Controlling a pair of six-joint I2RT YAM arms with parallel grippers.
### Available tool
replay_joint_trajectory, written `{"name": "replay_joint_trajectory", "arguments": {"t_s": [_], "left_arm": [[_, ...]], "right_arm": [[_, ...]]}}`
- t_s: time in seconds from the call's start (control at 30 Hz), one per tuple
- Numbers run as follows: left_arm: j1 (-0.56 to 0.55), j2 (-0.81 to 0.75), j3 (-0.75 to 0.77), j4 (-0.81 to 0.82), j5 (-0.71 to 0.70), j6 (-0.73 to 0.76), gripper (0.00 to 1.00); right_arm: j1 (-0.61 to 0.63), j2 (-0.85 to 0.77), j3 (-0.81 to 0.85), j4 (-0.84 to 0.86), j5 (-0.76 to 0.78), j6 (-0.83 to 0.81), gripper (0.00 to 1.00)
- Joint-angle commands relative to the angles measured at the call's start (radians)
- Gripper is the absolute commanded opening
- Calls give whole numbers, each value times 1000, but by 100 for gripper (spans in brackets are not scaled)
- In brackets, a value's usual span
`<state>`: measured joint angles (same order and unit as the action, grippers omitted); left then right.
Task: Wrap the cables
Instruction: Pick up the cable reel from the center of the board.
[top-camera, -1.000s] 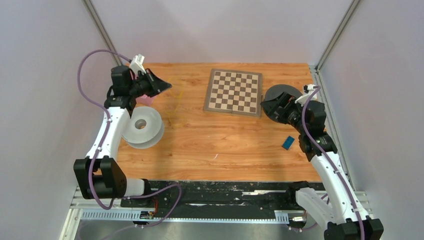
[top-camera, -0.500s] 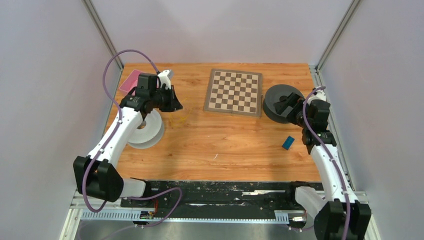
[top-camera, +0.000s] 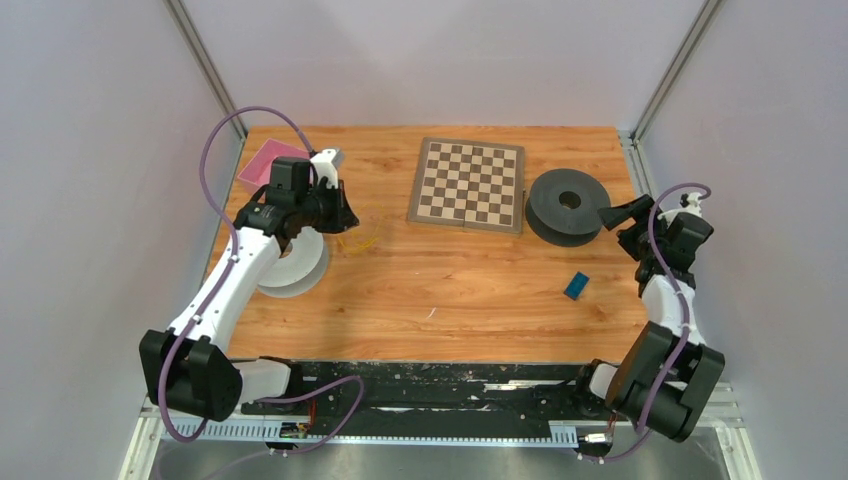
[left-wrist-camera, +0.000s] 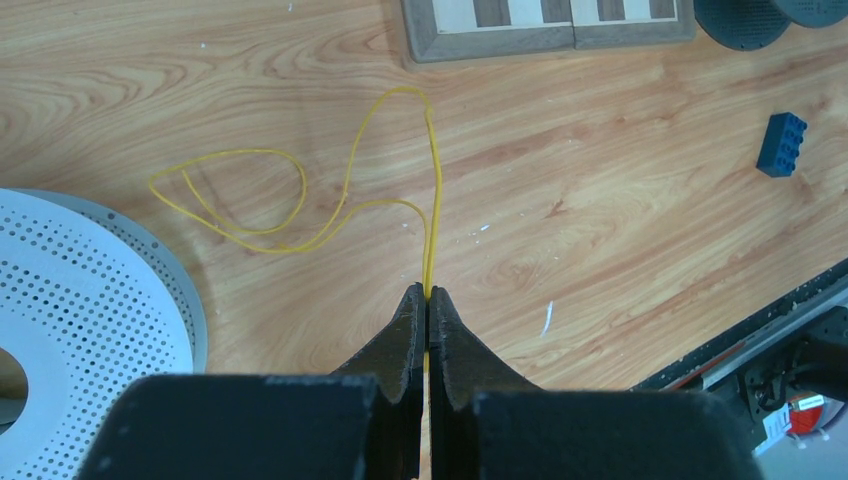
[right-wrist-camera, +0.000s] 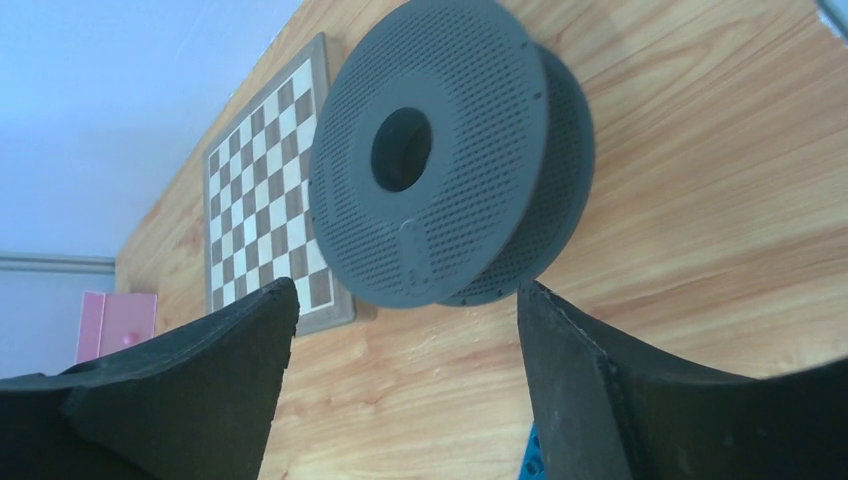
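The pale yellow cable (left-wrist-camera: 437, 200) lies in loose loops on the wooden table, right of the pale grey spool (left-wrist-camera: 80, 300). My left gripper (left-wrist-camera: 428, 292) is shut on one end of it, well above the table. In the top view the left gripper (top-camera: 346, 220) sits by the grey spool (top-camera: 295, 262), with the cable (top-camera: 362, 241) trailing to its right. My right gripper (top-camera: 612, 215) is open and empty, just right of the black spool (top-camera: 567, 205). In the right wrist view its jaws (right-wrist-camera: 405, 300) stand wide apart, facing the black spool (right-wrist-camera: 450, 160). No orange-red cable is in view.
A chessboard (top-camera: 468, 185) lies at the back centre. A blue brick (top-camera: 576, 285) lies near the right arm and also shows in the left wrist view (left-wrist-camera: 780, 143). A pink open box lies at the back left corner. Walls stand close on both sides.
My left gripper has swung from the back left to beside the grey spool, dragging the yellow cable. My right gripper has pulled off the black spool towards the right edge.
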<state>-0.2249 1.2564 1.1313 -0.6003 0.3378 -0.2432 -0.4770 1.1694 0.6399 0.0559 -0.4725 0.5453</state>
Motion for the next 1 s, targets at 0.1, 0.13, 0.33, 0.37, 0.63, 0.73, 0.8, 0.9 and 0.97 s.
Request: {"name": "replay_joint_trajectory", "arguments": {"t_s": [0.1,0.13,0.33,0.37,0.63,0.73,0.8,0.9,0.97], "left_arm": [[-2,-61,-18,42,9,18,0],[-2,-65,-18,43,9,17,0],[-2,-62,-20,55,47,7,0],[-2,-62,-20,55,50,6,0],[-2,-85,-32,66,43,6,0],[-1,-80,-33,65,56,4,0],[-1,-76,-30,65,62,4,0],[-2,-77,-31,65,54,4,0],[-2,-77,-32,64,47,6,0]], "right_arm": [[-95,189,-4,260,-183,41,73],[-99,212,-4,271,-184,43,74],[-105,347,-2,442,-265,84,74],[-106,370,0,481,-284,107,74],[-105,518,48,604,-341,160,74],[-106,561,52,667,-359,189,74],[-106,607,62,728,-423,233,65],[-110,689,78,814,-496,290,62],[-112,735,75,898,-515,347,62]]}}
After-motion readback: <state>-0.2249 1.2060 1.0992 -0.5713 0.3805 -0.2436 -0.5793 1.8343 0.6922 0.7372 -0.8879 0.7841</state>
